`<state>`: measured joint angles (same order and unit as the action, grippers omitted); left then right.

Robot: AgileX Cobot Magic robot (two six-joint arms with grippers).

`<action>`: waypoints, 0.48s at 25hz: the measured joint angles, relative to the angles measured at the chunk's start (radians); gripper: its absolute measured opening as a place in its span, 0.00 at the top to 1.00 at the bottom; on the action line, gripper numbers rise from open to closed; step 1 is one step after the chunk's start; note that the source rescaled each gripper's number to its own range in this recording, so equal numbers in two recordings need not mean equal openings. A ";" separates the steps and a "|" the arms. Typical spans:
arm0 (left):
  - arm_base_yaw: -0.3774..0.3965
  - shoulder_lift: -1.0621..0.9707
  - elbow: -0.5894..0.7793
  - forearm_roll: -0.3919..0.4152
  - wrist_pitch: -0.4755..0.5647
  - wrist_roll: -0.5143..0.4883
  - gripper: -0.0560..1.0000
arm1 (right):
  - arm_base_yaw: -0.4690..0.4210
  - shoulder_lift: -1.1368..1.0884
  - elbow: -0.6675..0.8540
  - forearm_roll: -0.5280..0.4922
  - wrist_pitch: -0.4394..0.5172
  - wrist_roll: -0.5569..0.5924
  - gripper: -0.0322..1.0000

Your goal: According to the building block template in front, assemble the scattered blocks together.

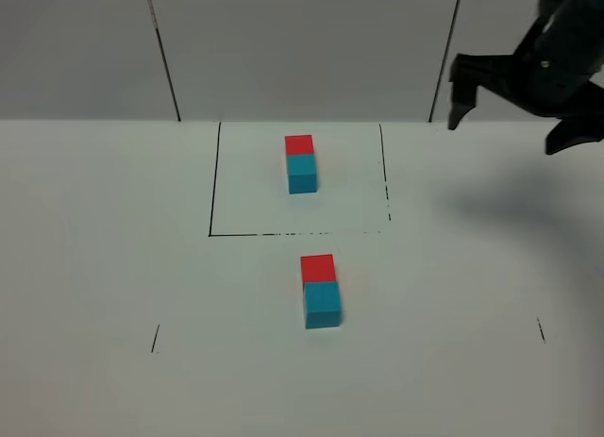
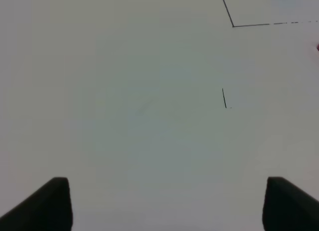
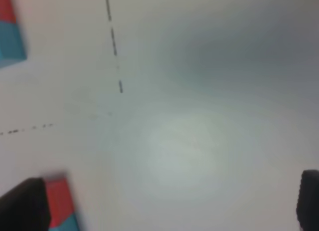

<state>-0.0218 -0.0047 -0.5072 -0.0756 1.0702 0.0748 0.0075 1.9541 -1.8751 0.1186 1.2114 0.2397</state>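
Observation:
The building block template, a red cube (image 1: 299, 144) joined to a cyan cube (image 1: 302, 172), lies inside the marked square at the back. The scattered blocks, a red cube (image 1: 318, 268) and a cyan cube (image 1: 322, 304), lie touching in a line in front of the square, red toward the back. My right gripper (image 1: 505, 126) is raised at the far right, open and empty. The blurred right wrist view shows the template (image 3: 10, 36) and the red scattered cube (image 3: 60, 203) beside one finger (image 3: 25, 206). My left gripper (image 2: 169, 206) is open over bare table, outside the exterior view.
The white table (image 1: 113, 267) carries a black outlined square (image 1: 214, 182) and two short tick marks (image 1: 155, 338) (image 1: 541, 329). A wall with dark seams stands behind. The left wrist view shows a square corner (image 2: 233, 25) and a tick mark (image 2: 224, 98).

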 joint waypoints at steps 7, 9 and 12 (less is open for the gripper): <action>0.000 0.000 0.000 0.000 0.000 0.000 0.35 | -0.165 -0.159 0.226 0.062 -0.001 -0.106 0.00; 0.000 0.000 0.000 0.000 0.000 0.000 0.35 | -0.183 -0.229 0.307 0.063 -0.021 -0.125 0.00; 0.000 0.000 0.000 0.000 0.000 0.000 0.35 | -0.213 -0.352 0.443 0.062 -0.079 -0.130 0.00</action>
<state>-0.0218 -0.0047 -0.5072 -0.0756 1.0702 0.0748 -0.2054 1.6018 -1.4321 0.1801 1.1327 0.1099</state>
